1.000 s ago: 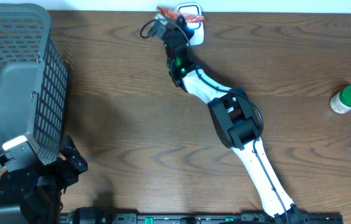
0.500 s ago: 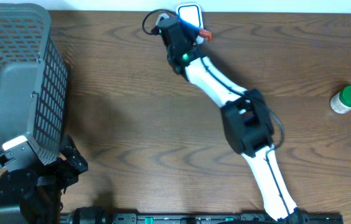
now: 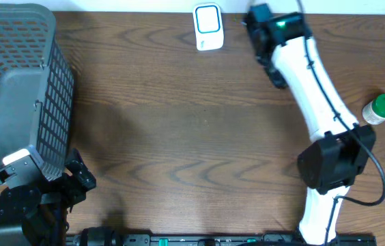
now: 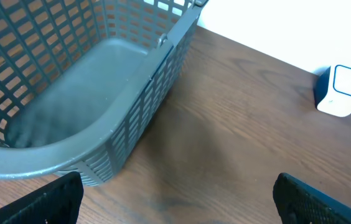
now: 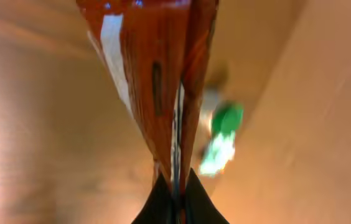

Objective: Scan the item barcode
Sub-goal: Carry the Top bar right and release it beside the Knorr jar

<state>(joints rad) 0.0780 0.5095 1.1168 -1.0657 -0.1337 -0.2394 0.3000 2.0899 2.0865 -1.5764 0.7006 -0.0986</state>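
Orange-red packet (image 5: 157,81): one, pinched in the closed right jaws, near the one scanner (image 3: 207,27), on its right. Right arm (image 3: 315,89) stretched across bench (image 3: 179,137). One basket (image 3: 15,82) and left jaws, spread wide and empty, well left of scanner.

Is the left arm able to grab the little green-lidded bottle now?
Probably not. The bottle stands far right; the left gripper sits far left by the grey mesh basket, with the right arm between.
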